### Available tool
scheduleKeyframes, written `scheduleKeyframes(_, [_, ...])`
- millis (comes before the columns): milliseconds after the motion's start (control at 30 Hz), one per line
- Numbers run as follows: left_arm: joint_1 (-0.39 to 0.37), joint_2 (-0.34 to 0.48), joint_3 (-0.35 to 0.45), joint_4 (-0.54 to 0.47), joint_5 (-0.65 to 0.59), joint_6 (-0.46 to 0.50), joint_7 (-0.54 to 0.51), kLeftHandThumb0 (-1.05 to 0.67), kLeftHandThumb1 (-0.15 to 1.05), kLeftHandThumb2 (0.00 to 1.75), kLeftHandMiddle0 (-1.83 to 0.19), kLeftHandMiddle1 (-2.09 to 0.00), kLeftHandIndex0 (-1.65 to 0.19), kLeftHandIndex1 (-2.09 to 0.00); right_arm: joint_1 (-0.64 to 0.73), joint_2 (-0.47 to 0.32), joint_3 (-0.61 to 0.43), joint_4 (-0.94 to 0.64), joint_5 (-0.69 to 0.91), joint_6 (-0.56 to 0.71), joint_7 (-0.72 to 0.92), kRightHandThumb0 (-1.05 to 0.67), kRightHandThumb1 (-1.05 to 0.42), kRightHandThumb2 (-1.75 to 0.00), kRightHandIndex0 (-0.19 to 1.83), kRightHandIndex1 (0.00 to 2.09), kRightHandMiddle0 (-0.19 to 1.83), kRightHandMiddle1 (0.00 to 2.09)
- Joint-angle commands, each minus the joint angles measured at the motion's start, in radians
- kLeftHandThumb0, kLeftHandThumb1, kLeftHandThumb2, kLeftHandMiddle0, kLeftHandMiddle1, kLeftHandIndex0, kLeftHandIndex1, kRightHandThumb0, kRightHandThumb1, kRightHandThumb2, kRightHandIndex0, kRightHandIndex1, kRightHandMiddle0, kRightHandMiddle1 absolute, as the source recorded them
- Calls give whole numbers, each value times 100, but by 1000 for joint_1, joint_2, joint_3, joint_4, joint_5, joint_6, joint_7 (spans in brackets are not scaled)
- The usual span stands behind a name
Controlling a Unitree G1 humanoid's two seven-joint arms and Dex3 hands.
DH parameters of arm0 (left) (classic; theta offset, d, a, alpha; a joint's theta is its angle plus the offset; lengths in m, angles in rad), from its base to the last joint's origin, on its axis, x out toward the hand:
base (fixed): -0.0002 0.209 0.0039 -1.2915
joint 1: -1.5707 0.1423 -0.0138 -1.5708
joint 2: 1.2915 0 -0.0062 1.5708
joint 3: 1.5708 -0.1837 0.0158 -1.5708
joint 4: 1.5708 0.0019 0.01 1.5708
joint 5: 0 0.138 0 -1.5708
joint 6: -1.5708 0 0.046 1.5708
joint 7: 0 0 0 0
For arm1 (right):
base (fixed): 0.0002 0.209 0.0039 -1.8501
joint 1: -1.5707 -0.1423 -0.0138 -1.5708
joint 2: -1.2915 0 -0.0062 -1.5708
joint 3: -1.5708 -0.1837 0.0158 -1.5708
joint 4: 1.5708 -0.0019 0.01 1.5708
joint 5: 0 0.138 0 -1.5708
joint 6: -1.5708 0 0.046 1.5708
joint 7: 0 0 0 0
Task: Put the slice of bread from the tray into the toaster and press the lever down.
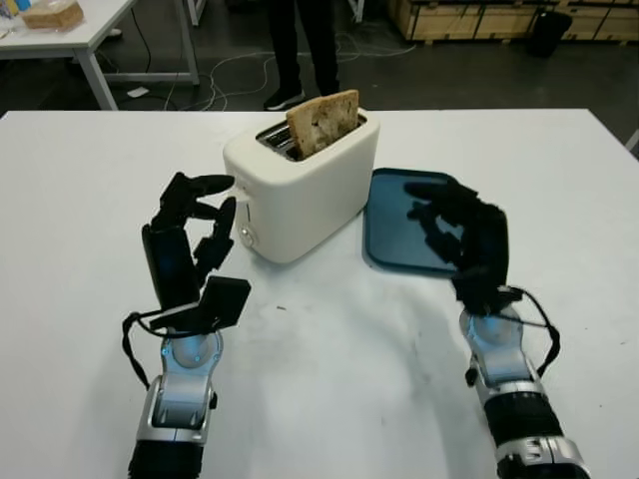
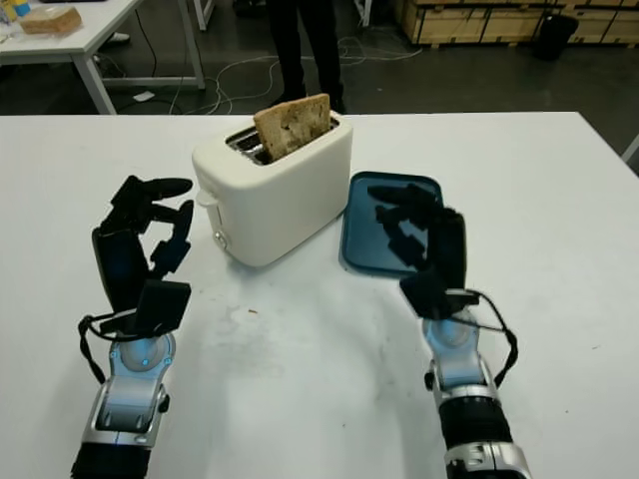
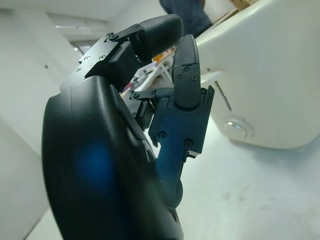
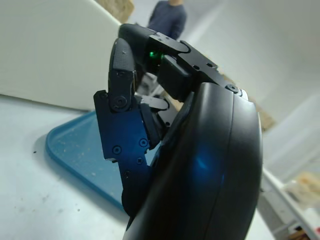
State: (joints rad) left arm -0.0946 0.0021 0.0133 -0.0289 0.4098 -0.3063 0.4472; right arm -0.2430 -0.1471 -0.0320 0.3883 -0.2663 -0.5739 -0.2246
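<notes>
A wide white table (image 1: 319,399) fills the space in front of me, with a dark workshop floor beyond it, a second white table (image 1: 95,30) in the far left corner, wooden crates (image 1: 469,18) at the back right, and a person's legs (image 1: 303,45) standing just behind the table's far edge. On the left, my left hand (image 1: 190,244) is raised above the table just beside the toaster's near left end, holding nothing, its fingers (image 3: 185,75) loosely bent and pointing toward the toaster's lever (image 1: 240,190), close to it but not touching. In the middle sits the cream toaster (image 1: 300,185), set at an angle, with a round knob (image 3: 237,126) low on its end face. The slice of bread (image 1: 322,122) stands upright in one of the slots, its upper half sticking out above the top. Just right of the toaster, touching or nearly touching its base, lies the blue tray (image 1: 394,235), with nothing on it. On the right, my right hand (image 1: 464,235) hovers over the tray's near right part, also holding nothing, fingers (image 4: 122,67) loosely bent and directed toward the toaster.
</notes>
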Motion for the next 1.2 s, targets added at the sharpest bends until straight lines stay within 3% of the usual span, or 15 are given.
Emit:
scheduleKeyframes(0, [-7,11,3,1,15,2,5,-33,92,23,-54,-148,-66,-92,15,11,4,-18,-24,-29,-35,-39,-92,-43,72,156,65,121])
scheduleKeyframes(300, [-36,67,19,6,44,46,-8,-37,92,20,-60,-136,-74,-82,33,35,7,-33,-6,-68,-70,-38,-92,-45,72,162,62,128])
scheduleKeyframes(567, [-75,140,6,8,155,137,-22,-32,92,11,-63,-123,-80,-70,21,50,10,-25,41,-71,-36,-37,-92,-44,72,165,61,127])
scheduleKeyframes(867, [-165,317,-29,31,265,221,-157,-24,89,0,-78,-118,-101,-32,11,38,2,-2,24,-93,-49,-39,-92,-44,74,164,62,128])
scheduleKeyframes(1167, [-241,432,-66,80,270,205,-266,-31,85,0,-87,-117,-112,-27,16,39,-4,-4,29,-94,-48,-39,-92,-44,74,159,62,127])
